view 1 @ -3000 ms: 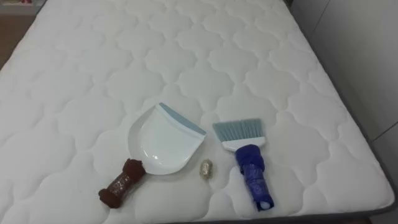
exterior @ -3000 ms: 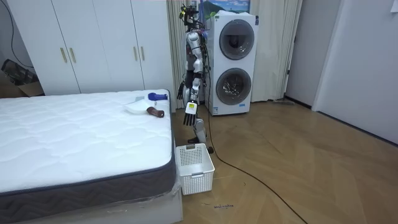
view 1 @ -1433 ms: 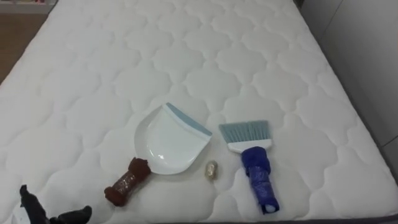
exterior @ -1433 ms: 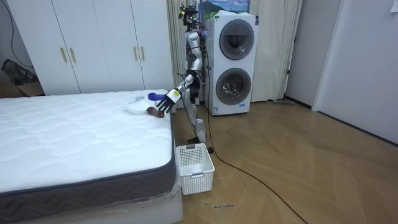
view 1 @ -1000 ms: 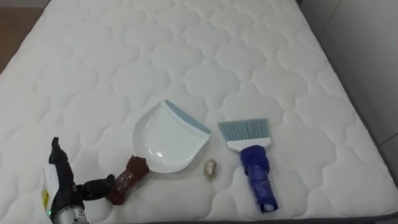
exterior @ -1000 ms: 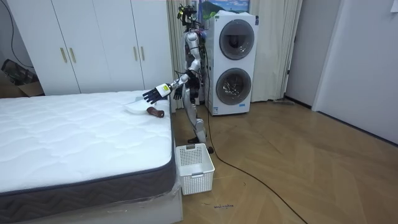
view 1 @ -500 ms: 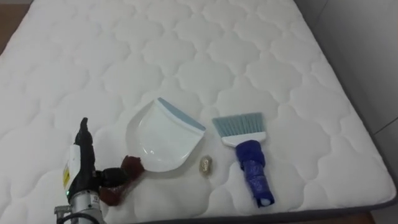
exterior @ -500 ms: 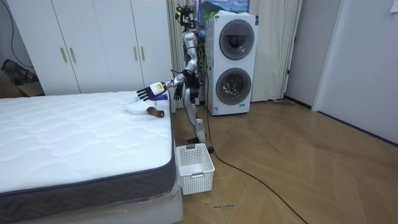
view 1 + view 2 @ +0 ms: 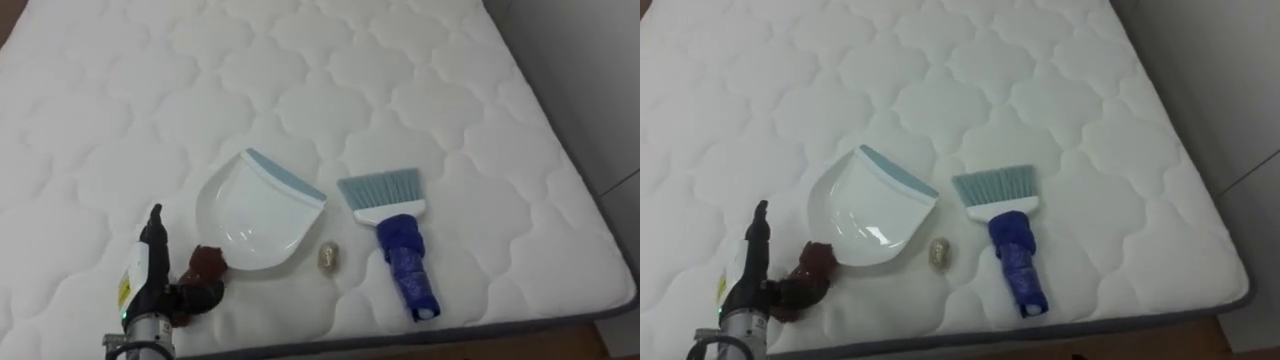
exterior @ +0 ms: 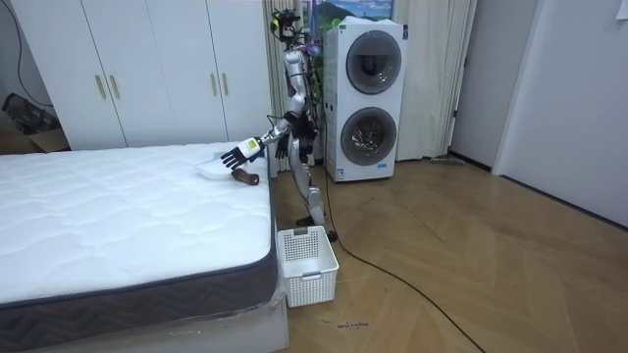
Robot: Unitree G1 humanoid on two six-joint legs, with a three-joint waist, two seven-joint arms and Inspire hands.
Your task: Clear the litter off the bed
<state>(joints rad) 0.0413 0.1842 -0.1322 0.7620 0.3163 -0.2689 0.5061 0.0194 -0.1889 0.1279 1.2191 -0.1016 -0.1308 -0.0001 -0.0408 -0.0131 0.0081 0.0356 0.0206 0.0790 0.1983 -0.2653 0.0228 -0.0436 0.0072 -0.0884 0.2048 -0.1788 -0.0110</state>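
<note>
A white dustpan (image 9: 255,212) with a blue-grey lip lies on the white quilted mattress (image 9: 300,60), near its front edge. Its brown handle (image 9: 207,264) points toward me. To its right lies a brush (image 9: 402,262) with a blue handle and pale blue bristles. A small tan bit of litter (image 9: 327,257) rests between the two. My left hand (image 9: 150,272) is open at the lower left, fingers straight and pointing away, with its thumb against the near end of the brown handle. In the room view I stand at the bed's corner with the left hand (image 10: 238,154) reaching over the dustpan.
The mattress edge runs down the right side and along the front, with floor beyond. A white plastic basket (image 10: 307,263) stands on the floor by the bed. A stacked washer and dryer (image 10: 368,98) is behind me.
My left arm rose from hanging at my side, came over the mattress and settled beside the dustpan's brown handle. The head camera tilted a little; dustpan, brush and litter stayed put.
</note>
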